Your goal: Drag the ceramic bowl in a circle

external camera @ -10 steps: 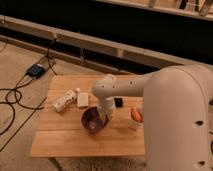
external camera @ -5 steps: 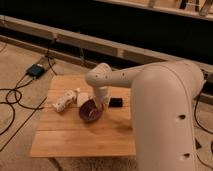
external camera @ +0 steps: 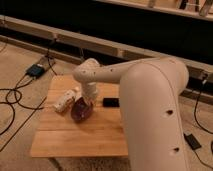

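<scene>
Camera view, from above and behind the arm. You see the robot's white arm (external camera: 155, 100) fill the right half of the scene and bend leftward over a low wooden table (external camera: 75, 142). Its wrist turns downward, and the gripper (external camera: 88, 102) sits low over the table's upper middle, at the right-hand rim of the ceramic bowl (external camera: 78, 111). The jaws are closed, pinching that rim. The ceramic bowl, dark maroon and glossy, is near the table's centre, somewhat toward the far edge, and appears tilted, its gripped side higher than its left side; you cannot tell how much of its base, if any, touches the wood.

Just beside the bowl on the left, a pale bottle (external camera: 65, 101) lies on its side, close to the bowl, though contact cannot be made out. To the right of the gripper, a small flat black object (external camera: 111, 102) rests on the table, apart from the bowl. On the floor to the left you see dark cables (external camera: 12, 97) and a small black box (external camera: 36, 70)
</scene>
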You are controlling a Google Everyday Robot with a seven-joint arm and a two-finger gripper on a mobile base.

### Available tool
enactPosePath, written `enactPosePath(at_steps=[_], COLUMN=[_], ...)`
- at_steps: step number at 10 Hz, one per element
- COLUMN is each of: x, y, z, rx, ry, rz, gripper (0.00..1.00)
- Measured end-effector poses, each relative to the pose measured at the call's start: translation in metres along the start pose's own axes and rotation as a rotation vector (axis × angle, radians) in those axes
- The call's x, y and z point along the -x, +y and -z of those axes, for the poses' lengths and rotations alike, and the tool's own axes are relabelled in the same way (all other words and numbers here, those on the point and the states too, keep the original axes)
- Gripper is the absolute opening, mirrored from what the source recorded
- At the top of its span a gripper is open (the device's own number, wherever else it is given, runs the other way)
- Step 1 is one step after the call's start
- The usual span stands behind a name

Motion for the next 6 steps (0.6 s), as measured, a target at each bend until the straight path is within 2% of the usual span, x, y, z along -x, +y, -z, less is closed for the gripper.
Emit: enactPosePath(at_steps=[3, 6], x=[-0.027, -0.061], y=[0.019, 0.022], z=[-0.003, -0.009], rx=[0.016, 0.021], ry=[0.023, 0.054], rz=[0.052, 0.073], gripper=[0.0, 0.0])
